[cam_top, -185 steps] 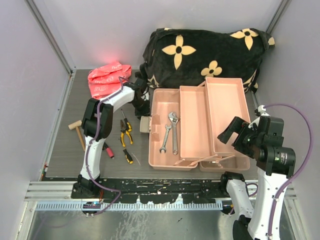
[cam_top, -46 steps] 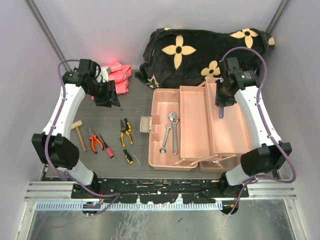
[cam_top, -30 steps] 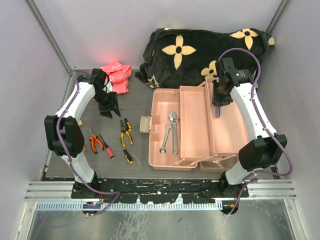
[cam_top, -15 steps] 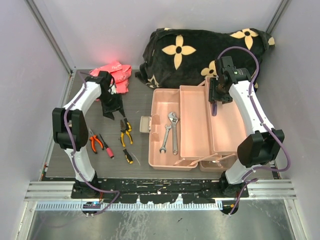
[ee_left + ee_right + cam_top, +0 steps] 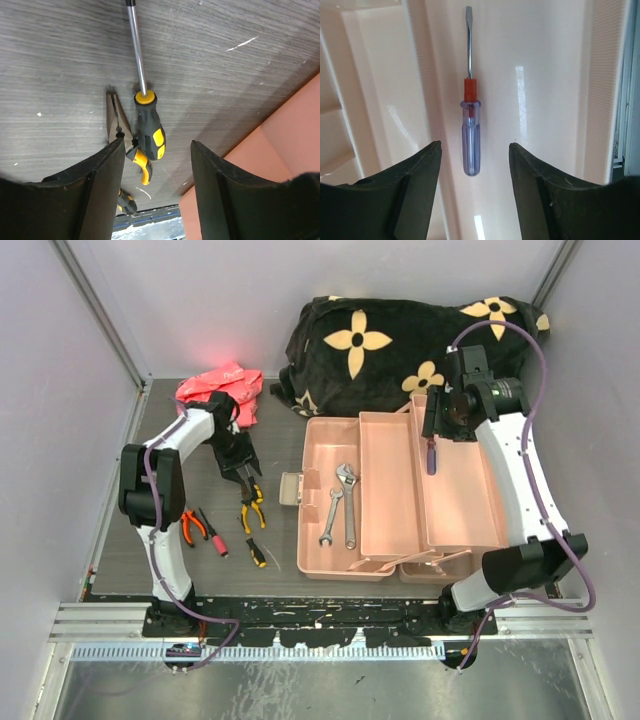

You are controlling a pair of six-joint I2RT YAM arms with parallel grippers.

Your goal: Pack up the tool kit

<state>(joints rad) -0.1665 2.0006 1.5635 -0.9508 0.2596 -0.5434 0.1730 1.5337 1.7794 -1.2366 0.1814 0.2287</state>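
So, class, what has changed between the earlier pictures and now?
The right gripper let the blue-handled screwdriver go; it lies in the right tray. The left gripper swung from the pink bag to hover open above the yellow-handled screwdriver. The wrenches and pliers stayed put.

Tight on 1 side of each screwdriver, clear on the other.
Below the left hand's (image 5: 156, 150) parted fingers, yellow-handled pliers (image 5: 113, 112) lie just beside the yellow-black screwdriver's (image 5: 150, 127) handle and crowd that flank; the opposite flank is bare desk (image 5: 215, 75) up to the toolbox (image 5: 285, 160) wall. Below the right hand (image 5: 475, 147), the blue-handled screwdriver (image 5: 471, 135) lies near 1 tray wall (image 5: 422, 90), with bare tray floor on its other flank and beyond its tip.
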